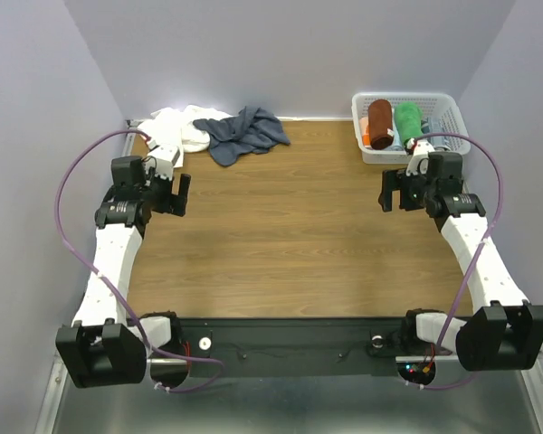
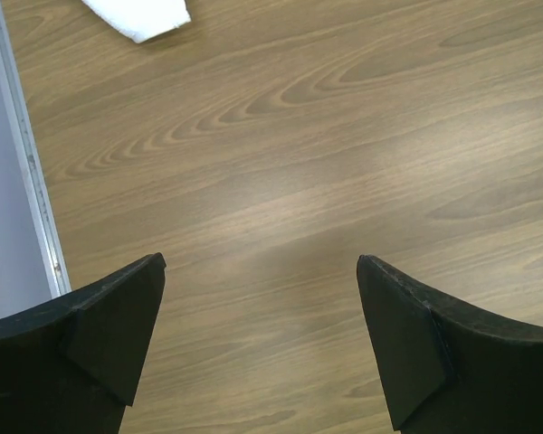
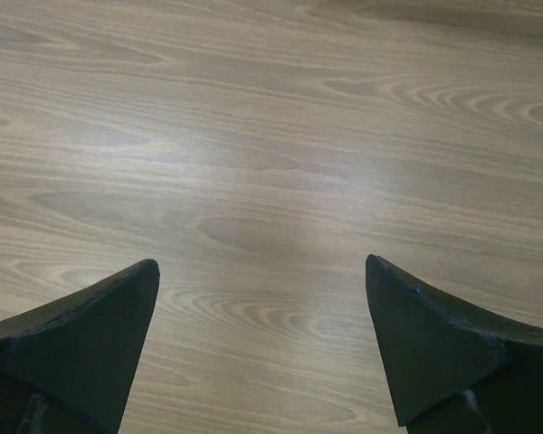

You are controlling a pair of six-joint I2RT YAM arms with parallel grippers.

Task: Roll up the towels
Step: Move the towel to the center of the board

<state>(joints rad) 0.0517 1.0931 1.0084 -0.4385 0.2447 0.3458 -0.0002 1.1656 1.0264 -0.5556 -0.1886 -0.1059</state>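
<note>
Top external view: a wood-grain bench (image 1: pixel 290 235) is enclosed by pale lilac walls (image 1: pixel 281 54). At mid-frame the left gripper (image 1: pixel 183 193) and right gripper (image 1: pixel 388 192) are held wide open and empty. At upper left, the crumpled white towel (image 1: pixel 179 127) is adjoined by the crumpled blue-grey towel (image 1: pixel 246 133); neither is rolled.

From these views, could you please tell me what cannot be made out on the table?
The white towel: top view, partly covered by the blue-grey towel; left wrist view, only a corner, cut by the top edge.
The basket: top view, items beside the rust-brown roll and green roll too small.
</note>
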